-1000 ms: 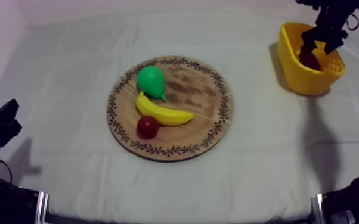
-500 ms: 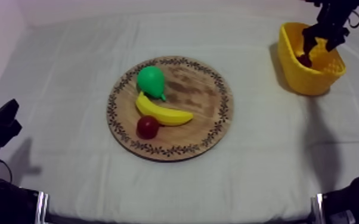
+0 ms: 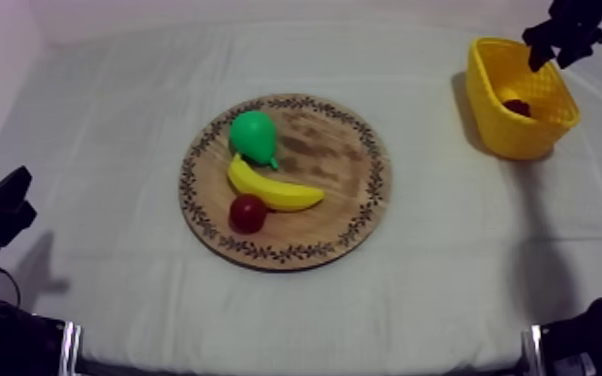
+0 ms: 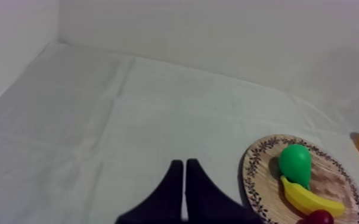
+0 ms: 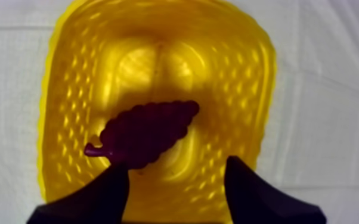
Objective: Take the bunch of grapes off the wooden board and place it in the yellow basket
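Right gripper (image 5: 178,168) hangs over the yellow basket (image 5: 265,89), fingers (image 5: 98,196) spread wide with nothing between them. Bunch of grapes (image 5: 149,132) lies on the basket floor, beneath the gripper. Left gripper (image 4: 183,170) sits low at the left side of the tabletop (image 3: 115,120), fingers pressed into a narrow wedge, empty. Wooden board (image 3: 335,160) carries the pear (image 3: 252,135), banana (image 3: 275,188) and small red fruit (image 3: 247,212).
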### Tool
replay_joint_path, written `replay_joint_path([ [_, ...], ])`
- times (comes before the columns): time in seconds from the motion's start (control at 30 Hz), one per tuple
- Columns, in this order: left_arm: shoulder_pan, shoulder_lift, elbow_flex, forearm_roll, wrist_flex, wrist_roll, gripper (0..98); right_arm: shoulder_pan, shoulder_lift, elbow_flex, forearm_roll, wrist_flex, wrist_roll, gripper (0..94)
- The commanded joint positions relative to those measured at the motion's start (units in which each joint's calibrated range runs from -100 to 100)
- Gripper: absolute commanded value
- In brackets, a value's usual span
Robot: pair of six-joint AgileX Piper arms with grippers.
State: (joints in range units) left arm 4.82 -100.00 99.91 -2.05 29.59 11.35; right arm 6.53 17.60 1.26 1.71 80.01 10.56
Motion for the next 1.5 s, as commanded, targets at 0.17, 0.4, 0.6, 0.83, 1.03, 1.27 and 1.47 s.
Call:
replay_joint_path([
  [0.17,0.0,0.0,0.0,-0.02,0.0,0.0,0.1,-0.2,-6.6,4.0,0.4,-0.6,-0.2,41.7],
  [0.4,0.0,0.0,0.0,-0.02,0.0,0.0,0.1,-0.3,-11.6,8.4,0.4,-1.1,-0.2,40.0],
  [0.6,0.0,0.0,0.0,-0.02,0.0,0.0,0.1,0.1,-15.3,12.0,0.4,-1.8,-0.1,37.2],
  [0.83,0.0,0.0,0.0,-0.02,0.0,0.0,0.1,0.2,-19.5,16.0,0.5,-2.7,-0.2,32.4],
  [1.03,0.0,0.0,0.0,-0.02,0.0,0.0,0.1,0.0,-24.3,20.6,0.5,-4.1,-0.2,29.4],
  [1.27,0.0,0.0,0.0,-0.02,0.0,0.0,0.1,-0.6,-31.9,27.6,0.7,-6.3,-0.3,26.3],
  [1.47,0.0,0.0,0.0,-0.02,0.0,0.0,0.1,-0.9,-39.5,34.6,1.2,-8.2,-0.5,24.2],
])
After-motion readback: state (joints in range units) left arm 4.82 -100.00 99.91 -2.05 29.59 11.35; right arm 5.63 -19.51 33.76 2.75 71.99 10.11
